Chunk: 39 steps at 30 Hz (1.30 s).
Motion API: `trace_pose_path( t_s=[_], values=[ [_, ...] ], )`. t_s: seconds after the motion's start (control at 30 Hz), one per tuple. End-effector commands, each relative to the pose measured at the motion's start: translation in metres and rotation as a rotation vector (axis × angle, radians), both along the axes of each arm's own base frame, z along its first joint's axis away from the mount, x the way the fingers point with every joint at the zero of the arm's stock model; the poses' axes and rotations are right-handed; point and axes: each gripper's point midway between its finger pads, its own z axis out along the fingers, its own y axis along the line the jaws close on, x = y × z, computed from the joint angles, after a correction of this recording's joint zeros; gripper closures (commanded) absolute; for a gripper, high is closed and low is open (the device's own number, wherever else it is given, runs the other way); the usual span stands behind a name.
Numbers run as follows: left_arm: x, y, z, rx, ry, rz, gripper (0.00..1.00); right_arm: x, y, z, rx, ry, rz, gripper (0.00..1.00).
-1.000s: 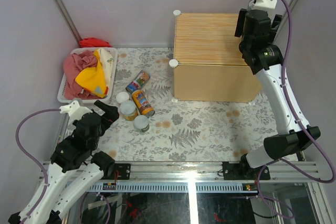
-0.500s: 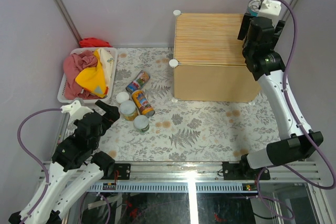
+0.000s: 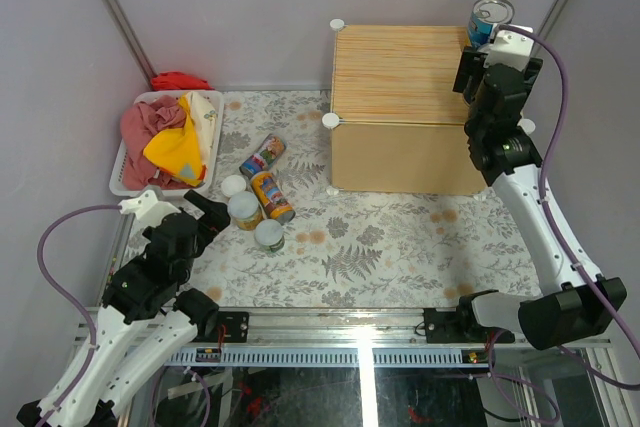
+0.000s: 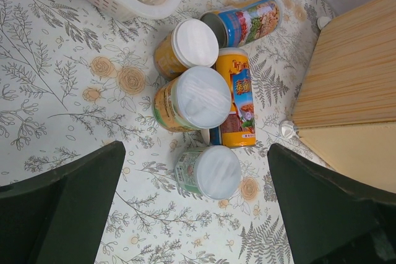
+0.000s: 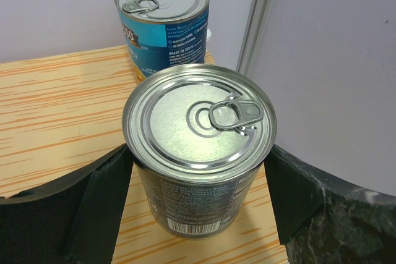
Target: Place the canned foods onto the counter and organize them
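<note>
Presently, the right pincer [image 5: 198, 171] clamps a silver-topped tin [image 5: 199, 129] standing on the counter [image 5: 55, 109] just beside the blue-labelled tin [image 5: 162, 13], so a skewed withdrawal could topple both off its edge.

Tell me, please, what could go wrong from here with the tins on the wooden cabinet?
1. The silver-topped, dark-labelled tin stands close to the right edge of the light wood-grain counter; a nudge from the right tool flanking it might tip it off.
2. The blue-labelled tin stands just behind it, so pushing forward could knock it over.
</note>
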Motion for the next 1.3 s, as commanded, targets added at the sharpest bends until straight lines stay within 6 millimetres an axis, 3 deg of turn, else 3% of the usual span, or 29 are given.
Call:
trace_pose_path(
  t_s=[0.0,0.57,0.7,0.77,0.93,1.03,1.27],
  values=[
    [0.007,-0.004,0.008,-0.014,-0.042,0.0,0.0,-0.005,-0.008,0.034,-0.009,-0.13,-0.023,1.0],
    [0.006,-0.002,0.009,-0.012,-0.045,0.003,0.0,0.009,-0.013,0.024,-0.023,-0.1,-0.057,0.97],
    [0.006,-0.003,0.009,-0.011,-0.043,-0.001,0.0,0.009,-0.016,0.021,-0.012,-0.089,-0.067,0.91],
    [0.006,-0.003,0.009,-0.009,-0.042,-0.003,0.0,0.009,-0.016,0.02,-0.006,-0.084,-0.068,0.84],
    [0.007,-0.004,0.008,-0.004,-0.038,-0.009,0.0,0.008,-0.014,0.019,0.025,-0.077,-0.062,0.39],
    [0.008,-0.005,0.008,-0.001,-0.036,-0.011,0.0,0.008,-0.012,0.018,0.042,-0.071,-0.051,0.22],
    [0.008,-0.006,0.007,0.002,-0.031,-0.017,0.0,0.006,-0.009,0.02,0.064,-0.065,-0.035,0.08]
  ],
)
